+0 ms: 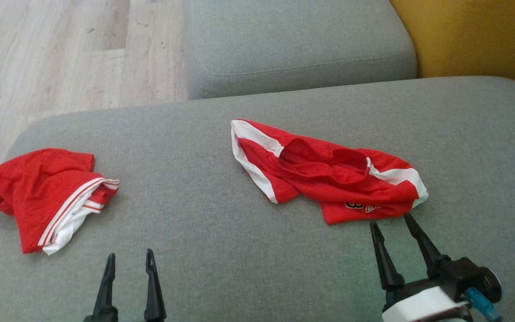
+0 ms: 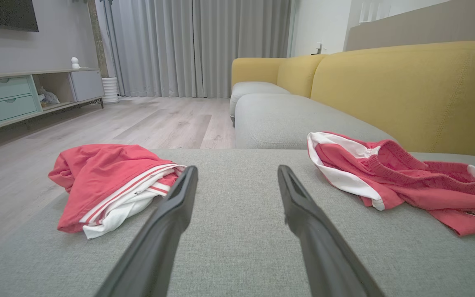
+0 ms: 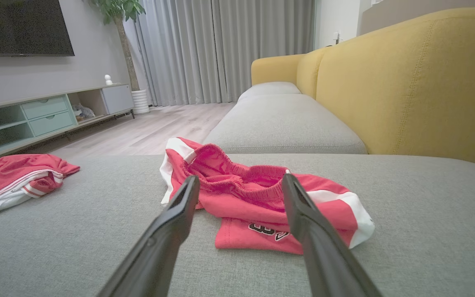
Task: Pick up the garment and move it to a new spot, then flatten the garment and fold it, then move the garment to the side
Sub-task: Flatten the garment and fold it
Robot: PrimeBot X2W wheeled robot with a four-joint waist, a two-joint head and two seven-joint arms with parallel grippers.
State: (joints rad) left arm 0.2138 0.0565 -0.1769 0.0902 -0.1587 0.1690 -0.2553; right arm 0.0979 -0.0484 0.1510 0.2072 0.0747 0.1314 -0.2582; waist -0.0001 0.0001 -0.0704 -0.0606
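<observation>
A crumpled red garment with white side bands and an elastic waistband lies right of centre on the grey seat cushion. My right gripper stands open just short of its near edge, fingertips by the black print; in the right wrist view this garment lies straight ahead between the open fingers. A second red garment with white stripes lies bunched at the cushion's far left. My left gripper is open over bare cushion, holding nothing, with that bunched garment ahead to its left.
A second grey cushion adjoins at the back, and the yellow backrest rises on the right. Wooden floor drops off beyond the cushion's left and far edges. A low TV cabinet stands across the room.
</observation>
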